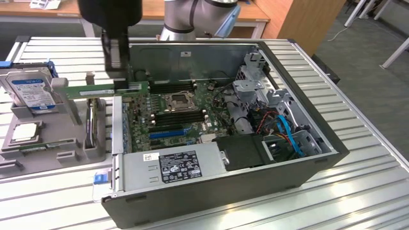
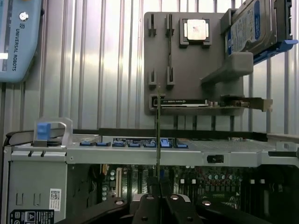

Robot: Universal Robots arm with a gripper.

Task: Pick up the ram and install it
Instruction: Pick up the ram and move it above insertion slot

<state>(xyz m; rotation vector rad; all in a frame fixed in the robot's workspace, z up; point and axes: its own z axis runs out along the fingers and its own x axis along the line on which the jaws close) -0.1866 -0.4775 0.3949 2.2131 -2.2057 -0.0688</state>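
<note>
We see the black gripper (image 1: 119, 76) clamped tight on the ram (image 1: 96, 90), a long thin green circuit-board stick, held level above the open black metal computer case's (image 1: 223, 201) wall facing the grey plastic parts holder (image 1: 64, 143), one end over the green motherboard (image 1: 135, 122), the other near the holder's silver hard drive (image 1: 30, 91)

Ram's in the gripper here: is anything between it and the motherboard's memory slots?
Nothing visible. The gripper holds the ram over the open case at its edge on the exterior view's left; the memory slots lie uncovered.
</note>
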